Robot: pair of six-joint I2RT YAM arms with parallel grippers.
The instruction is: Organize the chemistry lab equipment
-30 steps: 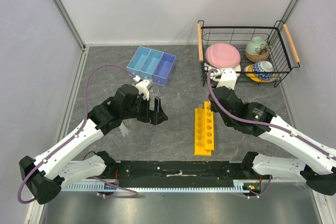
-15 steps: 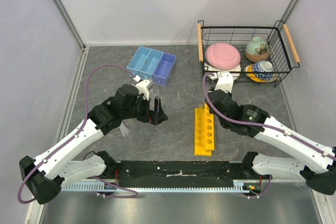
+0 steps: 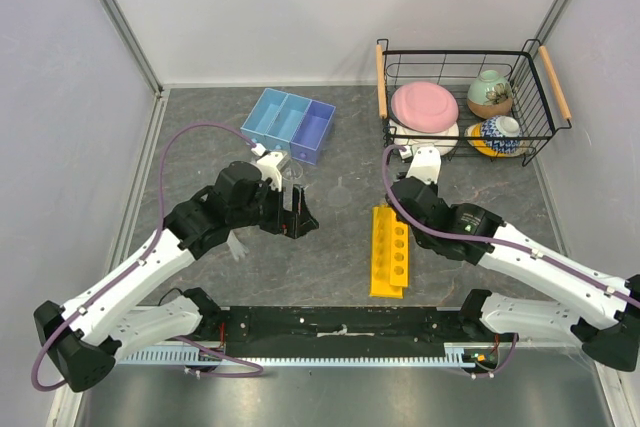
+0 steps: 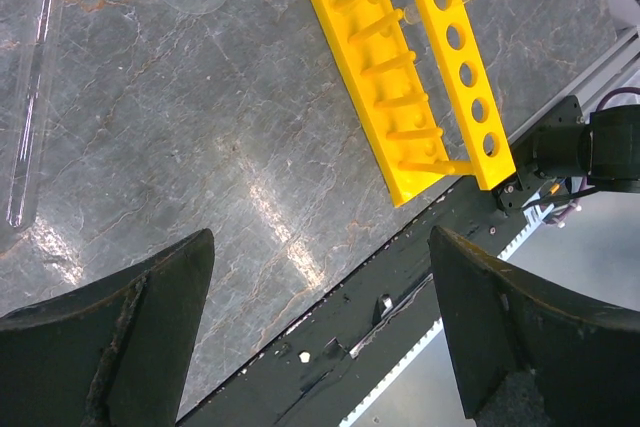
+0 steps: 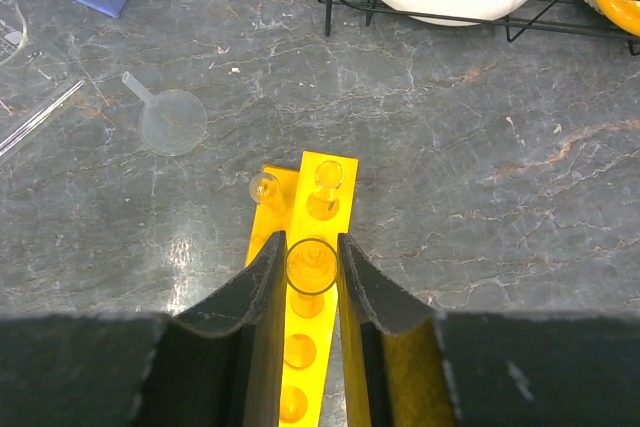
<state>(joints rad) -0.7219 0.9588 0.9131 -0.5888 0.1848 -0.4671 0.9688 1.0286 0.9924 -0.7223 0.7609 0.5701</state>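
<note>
Right gripper (image 5: 312, 247) clamps one tube (image 5: 312, 269) over the one rack (image 5: 300, 332), which holds two more. Left gripper (image 4: 320, 245) stands wide, empty; one loose tube (image 4: 28, 97) and one funnel (image 5: 172, 121) lie nearby

White arm links (image 3: 130, 282), black joints (image 3: 215, 212), purple cables (image 3: 210, 126); left claw (image 4: 320, 235) black, seemingly rough-surfaced

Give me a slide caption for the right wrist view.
Right pincer holding a test tube over the yellow rack, clear funnel lying nearby.
</note>
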